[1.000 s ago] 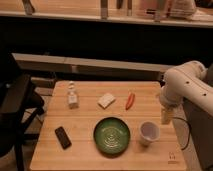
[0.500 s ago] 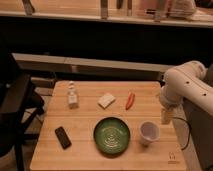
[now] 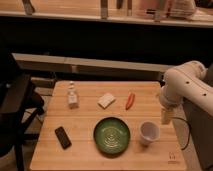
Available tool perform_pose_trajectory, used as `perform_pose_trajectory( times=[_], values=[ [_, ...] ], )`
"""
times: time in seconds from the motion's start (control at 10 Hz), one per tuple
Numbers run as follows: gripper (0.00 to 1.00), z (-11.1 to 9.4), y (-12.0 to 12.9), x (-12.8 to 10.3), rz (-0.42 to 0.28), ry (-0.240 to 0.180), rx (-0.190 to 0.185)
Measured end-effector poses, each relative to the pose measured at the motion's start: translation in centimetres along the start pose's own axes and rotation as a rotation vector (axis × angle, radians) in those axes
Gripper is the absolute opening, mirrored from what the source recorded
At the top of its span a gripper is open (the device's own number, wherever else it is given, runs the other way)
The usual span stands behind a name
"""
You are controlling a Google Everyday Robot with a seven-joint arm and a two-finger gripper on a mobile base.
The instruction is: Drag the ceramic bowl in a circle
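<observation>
Squarely toward the front of the wooden bench (image 3: 85, 122) sits the ceramic bowl (image 3: 112, 135), a wide, shallow, glossy green dish with pale rings inside. It rests flat and upright, a little right of the bench's middle, and nothing touches it. Just beside it to the right stands a small white cup (image 3: 149, 133), upright, with a narrow gap between the two. Left of the bowl, and apart from it, a flat black slab (image 3: 63, 137) lies at an angle on the wood. Farther back lie three more things in a loose row: a small clear bottle (image 3: 73, 97) upright at the left, a pale square block (image 3: 106, 100) in the middle, and a slim orange-red piece (image 3: 130, 100) at the right.

The gripper (image 3: 166, 116) hangs over the bench's right edge, above and slightly behind the cup, well apart from the bowl and holding nothing. Whether it is spread or closed, I cannot tell. It points straight down from a white, rounded arm (image 3: 187, 85) that comes in from the right side, bends at a bulky joint and drops toward the bench. A dark chair (image 3: 15, 110) stands off the bench's left end.
</observation>
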State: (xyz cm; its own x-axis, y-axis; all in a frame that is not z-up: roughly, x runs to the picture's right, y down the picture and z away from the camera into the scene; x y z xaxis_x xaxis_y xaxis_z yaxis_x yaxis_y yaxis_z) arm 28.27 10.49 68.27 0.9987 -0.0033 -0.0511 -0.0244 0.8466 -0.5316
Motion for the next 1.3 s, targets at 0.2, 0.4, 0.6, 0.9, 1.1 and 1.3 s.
perform_pose_trajectory(
  times=[0.2, 0.4, 0.6, 0.9, 1.1, 1.3],
  values=[
    [0.80, -0.3, -0.3, -2.2, -0.103, 0.031, 0.015],
    [0.80, -0.4, -0.2, -2.6, -0.135, 0.047, 0.022],
    [0.80, -0.2, -0.3, -2.7, -0.166, 0.062, 0.029],
    [0.80, 0.1, -0.2, -4.2, -0.237, 0.080, 0.029],
    [0.80, 0.3, -0.2, -5.5, -0.278, 0.091, 0.032],
    [0.80, 0.5, -0.2, -5.3, -0.314, 0.101, 0.034]
  ],
)
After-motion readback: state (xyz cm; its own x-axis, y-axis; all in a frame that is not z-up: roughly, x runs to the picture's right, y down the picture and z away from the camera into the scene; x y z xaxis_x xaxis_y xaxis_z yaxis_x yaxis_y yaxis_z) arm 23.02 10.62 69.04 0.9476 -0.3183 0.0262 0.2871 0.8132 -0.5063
